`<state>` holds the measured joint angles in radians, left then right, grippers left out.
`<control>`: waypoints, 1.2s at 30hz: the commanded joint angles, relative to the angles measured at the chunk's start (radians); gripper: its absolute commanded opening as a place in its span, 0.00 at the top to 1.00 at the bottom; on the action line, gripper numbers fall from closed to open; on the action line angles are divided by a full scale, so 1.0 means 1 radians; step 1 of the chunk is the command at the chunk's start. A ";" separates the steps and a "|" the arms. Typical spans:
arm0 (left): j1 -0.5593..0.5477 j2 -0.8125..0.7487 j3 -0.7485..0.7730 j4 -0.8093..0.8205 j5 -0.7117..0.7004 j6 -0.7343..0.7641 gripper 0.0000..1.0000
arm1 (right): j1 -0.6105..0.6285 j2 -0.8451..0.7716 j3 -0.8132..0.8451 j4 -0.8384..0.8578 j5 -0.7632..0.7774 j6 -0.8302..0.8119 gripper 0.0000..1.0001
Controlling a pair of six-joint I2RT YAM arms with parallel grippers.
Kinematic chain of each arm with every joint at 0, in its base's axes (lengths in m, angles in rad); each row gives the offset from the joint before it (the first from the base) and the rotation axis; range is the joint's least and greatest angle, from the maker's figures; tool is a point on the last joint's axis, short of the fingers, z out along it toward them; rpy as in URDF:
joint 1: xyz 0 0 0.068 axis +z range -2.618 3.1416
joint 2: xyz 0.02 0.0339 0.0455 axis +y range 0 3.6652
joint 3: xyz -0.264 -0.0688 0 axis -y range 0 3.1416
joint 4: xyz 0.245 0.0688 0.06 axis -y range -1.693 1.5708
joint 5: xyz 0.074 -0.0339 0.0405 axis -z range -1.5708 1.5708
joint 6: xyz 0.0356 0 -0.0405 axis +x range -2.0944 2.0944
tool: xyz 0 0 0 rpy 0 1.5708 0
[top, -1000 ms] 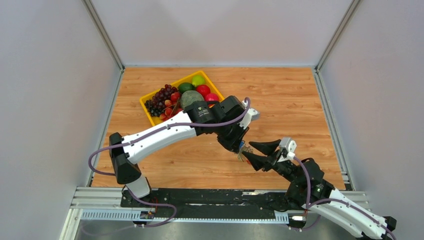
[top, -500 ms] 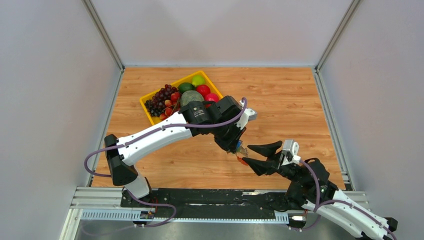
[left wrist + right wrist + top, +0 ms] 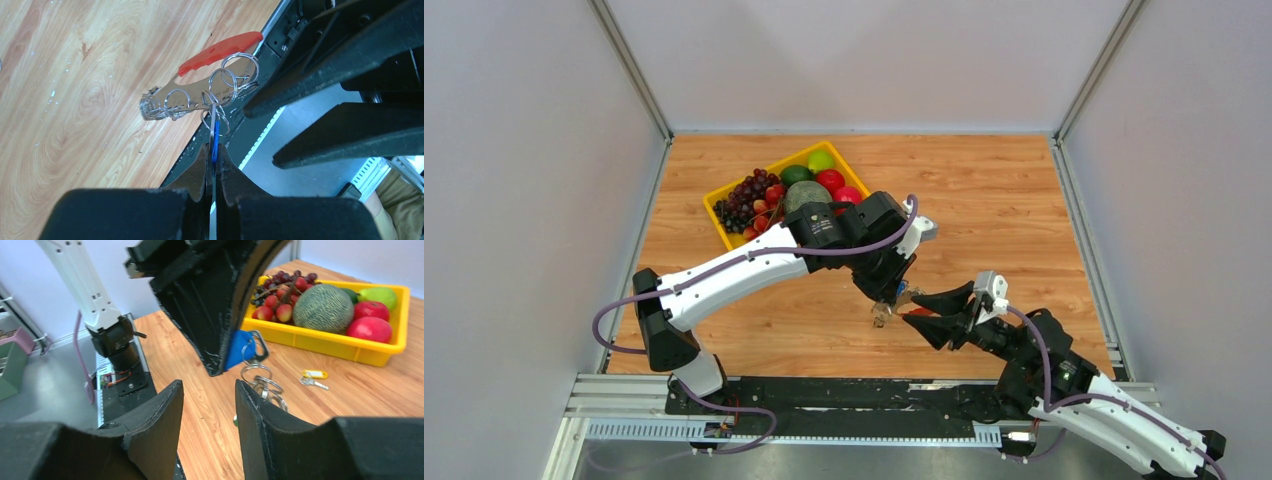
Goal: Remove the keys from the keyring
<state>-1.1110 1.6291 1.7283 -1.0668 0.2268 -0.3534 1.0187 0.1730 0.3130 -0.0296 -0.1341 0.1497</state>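
My left gripper (image 3: 890, 296) is shut on a blue-headed key (image 3: 214, 141), also seen in the right wrist view (image 3: 239, 349). The keyring (image 3: 220, 90), a cluster of silvery rings with a red oval fob (image 3: 220, 49), hangs from that key above the table; it shows small in the top view (image 3: 886, 314). My right gripper (image 3: 911, 308) is open right beside the cluster. In its wrist view (image 3: 209, 386) the rings (image 3: 261, 382) hang just past its right-hand finger (image 3: 260, 420), partly hidden by it. A loose key with a yellow tag (image 3: 312, 375) lies on the table.
A yellow tray (image 3: 724, 226) of fruit stands at the back left, with grapes, a melon and red and green fruit; it also shows in the right wrist view (image 3: 320, 342). The black base rail (image 3: 824, 395) runs along the near edge. Grey walls enclose the table.
My right gripper has moved a little, beside the hanging keyring. The keyring has swung a little to the left. My left gripper keeps its hold on the blue key.
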 commanded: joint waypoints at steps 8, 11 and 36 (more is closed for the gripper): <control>-0.002 -0.032 0.024 0.018 0.037 0.006 1.00 | 0.006 0.022 -0.021 0.015 0.134 -0.070 0.54; -0.001 -0.035 0.025 0.019 0.050 0.006 1.00 | 0.006 0.029 -0.028 0.046 0.134 -0.097 0.55; -0.001 -0.047 -0.004 0.039 0.108 -0.007 1.00 | 0.006 0.020 -0.097 0.238 0.061 -0.203 0.66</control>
<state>-1.1107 1.6291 1.7245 -1.0641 0.2901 -0.3553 1.0187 0.1967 0.2134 0.1398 -0.0692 -0.0353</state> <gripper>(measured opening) 0.017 0.342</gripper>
